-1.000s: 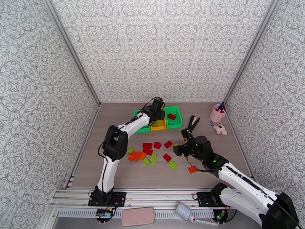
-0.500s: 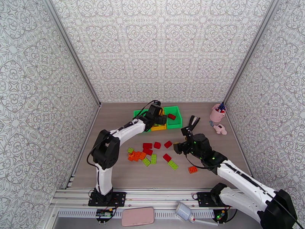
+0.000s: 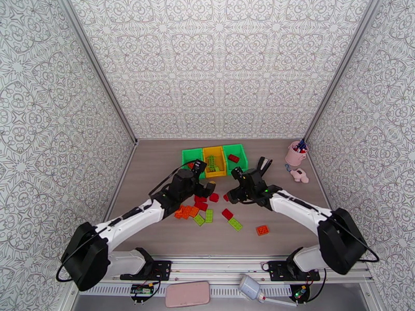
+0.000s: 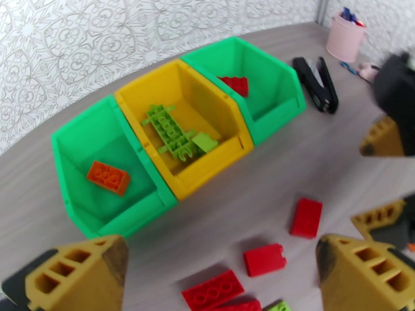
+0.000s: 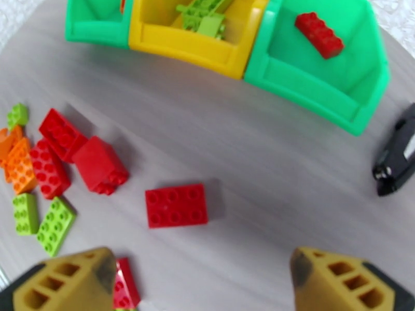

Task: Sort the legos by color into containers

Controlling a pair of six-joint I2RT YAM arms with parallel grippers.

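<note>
At the centre of the top view, the left gripper (image 3: 206,189) and right gripper (image 3: 230,196) hover close together over the scattered legos (image 3: 201,209), each with fingers spread wide and empty. If both reach for the red brick (image 3: 213,197) between them, they may collide. The containers (image 3: 185,152) sit just above. The tabletop (image 3: 155,167) is grey wood-grain, enclosed by patterned white walls (image 3: 218,73).

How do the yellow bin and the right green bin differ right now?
Colour: the yellow bin is yellow, the right green bin green.
Contents: the yellow bin holds lime green legos; the right green bin holds a red lego.
Place: the yellow bin sits mid-row, the right green bin at the end near the black stapler.
Both are open-top, same shape, joined.
</note>
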